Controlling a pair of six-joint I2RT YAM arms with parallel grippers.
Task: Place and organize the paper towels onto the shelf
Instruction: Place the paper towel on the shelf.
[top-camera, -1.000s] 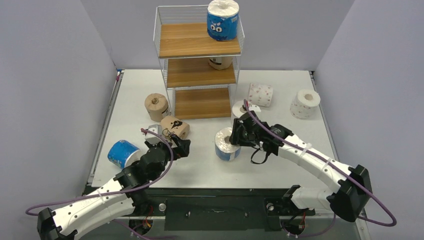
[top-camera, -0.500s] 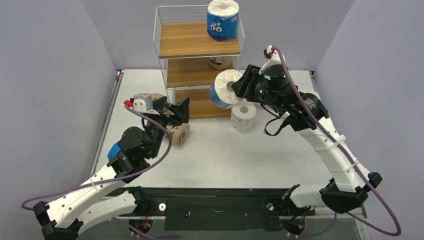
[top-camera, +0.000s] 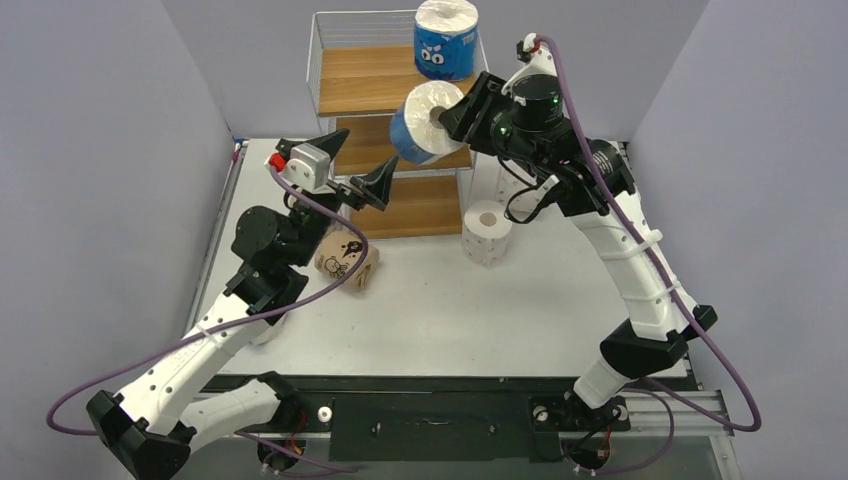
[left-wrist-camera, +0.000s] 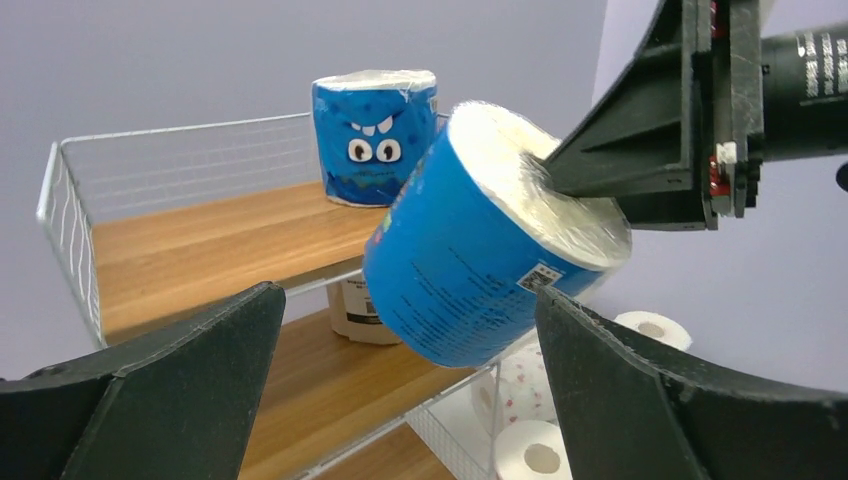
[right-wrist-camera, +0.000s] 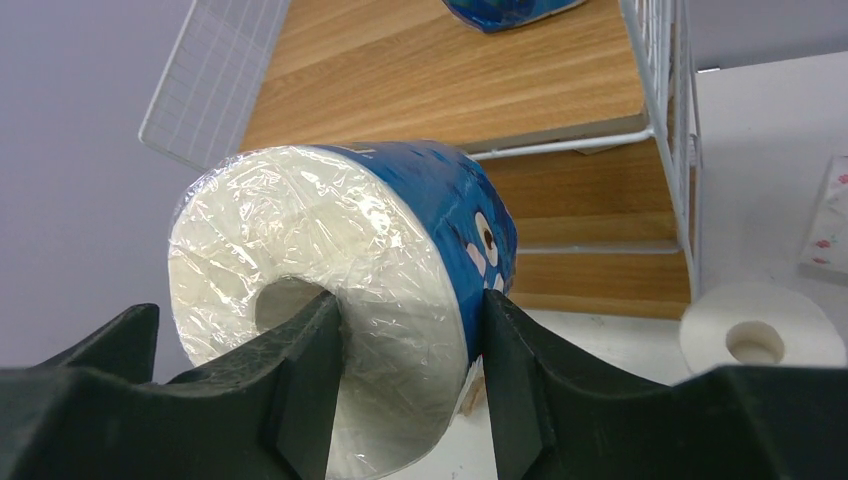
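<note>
The shelf (top-camera: 360, 92) stands at the back of the table, with one blue roll (top-camera: 446, 40) upright on its top board. My right gripper (top-camera: 450, 115) is shut on a second blue roll (top-camera: 422, 122), held tilted in the air at the shelf's front right, level with the top board. One finger sits in the roll's core (right-wrist-camera: 285, 300) and the other presses its blue side. My left gripper (top-camera: 355, 165) is raised left of that roll, open and empty. In the left wrist view the held blue roll (left-wrist-camera: 480, 240) hangs beyond the wide-apart fingers, and a tan roll (left-wrist-camera: 358, 312) stands on the middle board.
A tan roll (top-camera: 347, 262) lies on the table under my left arm. A white roll (top-camera: 487, 232) stands upright by the shelf's front right leg. More white rolls (left-wrist-camera: 528, 385) lie to the right of the shelf. Grey walls close in the table.
My right arm has lifted the blue roll from the table up to the shelf's top board. My left arm has risen from the table, still open and empty.
</note>
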